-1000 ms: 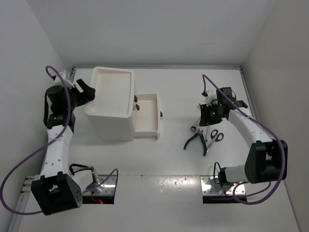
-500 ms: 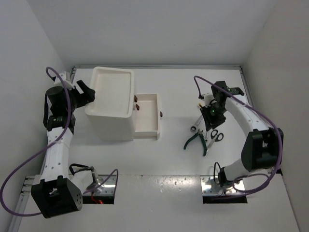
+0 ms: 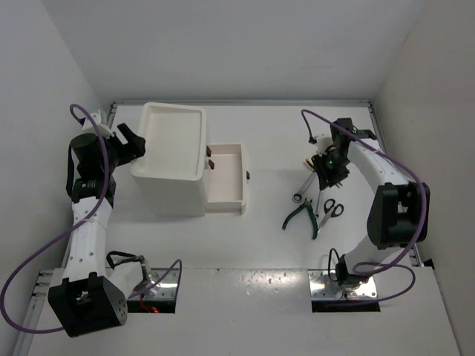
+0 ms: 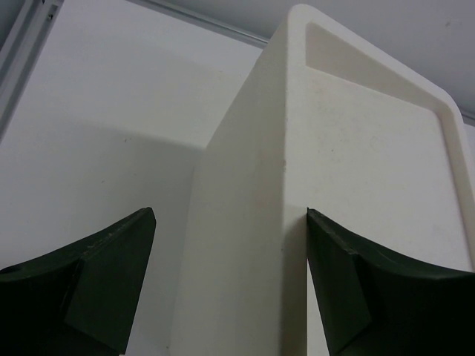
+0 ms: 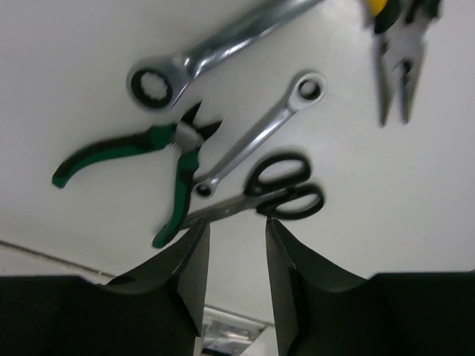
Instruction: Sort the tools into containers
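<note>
Several tools lie on the table right of the container: a long silver wrench (image 5: 215, 41), a short wrench (image 5: 260, 133), green-handled pliers (image 5: 148, 148) (image 3: 302, 216), black-handled scissors (image 5: 286, 193) (image 3: 331, 208) and yellow-handled pliers (image 5: 401, 44). My right gripper (image 5: 236, 222) (image 3: 329, 178) hangs over them, open by a narrow gap, its fingertips just short of the scissors, nothing between them. The white container (image 3: 174, 159) stands left of centre with one drawer (image 3: 226, 182) pulled out to the right. My left gripper (image 4: 228, 215) (image 3: 136, 145) is open wide astride the container's (image 4: 252, 222) left top edge.
Two dark knobs (image 3: 210, 158) of the shut drawers show on the container's right face. The tray top (image 4: 378, 170) holds nothing that I can see. White walls close in the table on the left, far side and right. Cables loop from both arms.
The right arm has swung its elbow toward the far wall and turned its wrist while staying over the tools, its jaws a little narrower. The left arm has stayed still.
</note>
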Motion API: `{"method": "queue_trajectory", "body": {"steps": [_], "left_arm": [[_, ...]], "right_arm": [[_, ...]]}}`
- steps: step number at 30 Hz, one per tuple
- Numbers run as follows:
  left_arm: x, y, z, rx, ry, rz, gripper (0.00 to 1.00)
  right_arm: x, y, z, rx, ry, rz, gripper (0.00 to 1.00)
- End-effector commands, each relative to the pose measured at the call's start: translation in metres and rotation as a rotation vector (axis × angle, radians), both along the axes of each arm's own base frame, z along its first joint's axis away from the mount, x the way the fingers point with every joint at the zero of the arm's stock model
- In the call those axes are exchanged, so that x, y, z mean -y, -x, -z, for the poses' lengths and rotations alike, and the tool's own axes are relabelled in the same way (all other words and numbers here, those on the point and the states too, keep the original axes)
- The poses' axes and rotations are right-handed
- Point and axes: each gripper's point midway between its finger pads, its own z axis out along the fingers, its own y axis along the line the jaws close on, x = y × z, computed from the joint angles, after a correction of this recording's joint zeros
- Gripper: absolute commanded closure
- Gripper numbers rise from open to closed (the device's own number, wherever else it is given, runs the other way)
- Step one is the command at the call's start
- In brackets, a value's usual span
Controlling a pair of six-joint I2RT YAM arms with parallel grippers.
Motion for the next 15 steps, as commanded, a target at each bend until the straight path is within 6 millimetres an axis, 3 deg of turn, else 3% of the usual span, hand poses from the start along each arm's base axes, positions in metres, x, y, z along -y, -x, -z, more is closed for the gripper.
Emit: {"method": "queue_trajectory", "body": {"steps": [1, 2, 6, 7, 8, 10, 11, 15], "left_arm": [[-0.002, -0.003, -0.007, 0.029, -0.022, -0.004, 0.15], [-0.002, -0.004, -0.011, 0.038, -0.024, -0.004, 0.15], [-0.003, -0.007, -0.005, 0.019, -0.019, -0.003, 0.15], [-0.003, -0.007, -0.005, 0.019, -0.028, -0.001, 0.15], [-0.003, -0.008, -0.002, 0.010, -0.026, -0.001, 0.15], [-0.003, -0.008, -0.002, 0.010, -0.026, -0.001, 0.15], [-0.004, -0.009, 0.002, 0.001, -0.024, -0.001, 0.15], [-0.009, -0.014, 0.001, -0.004, -0.031, -0.007, 0.15]], "right_arm": [[0.017, -0.066, -0.012, 0.187, 0.036, -0.042, 0.63], [0.022, -0.082, -0.017, 0.221, 0.046, -0.060, 0.63], [0.039, -0.118, -0.003, 0.194, 0.012, -0.059, 0.62], [0.044, -0.133, -0.009, 0.221, 0.016, -0.050, 0.60], [0.046, -0.140, 0.004, 0.198, 0.019, -0.072, 0.60], [0.053, -0.157, 0.002, 0.220, 0.008, -0.075, 0.60], [0.052, -0.163, 0.014, 0.203, -0.002, -0.094, 0.60], [0.048, -0.174, 0.021, 0.167, -0.059, -0.139, 0.60]]}}
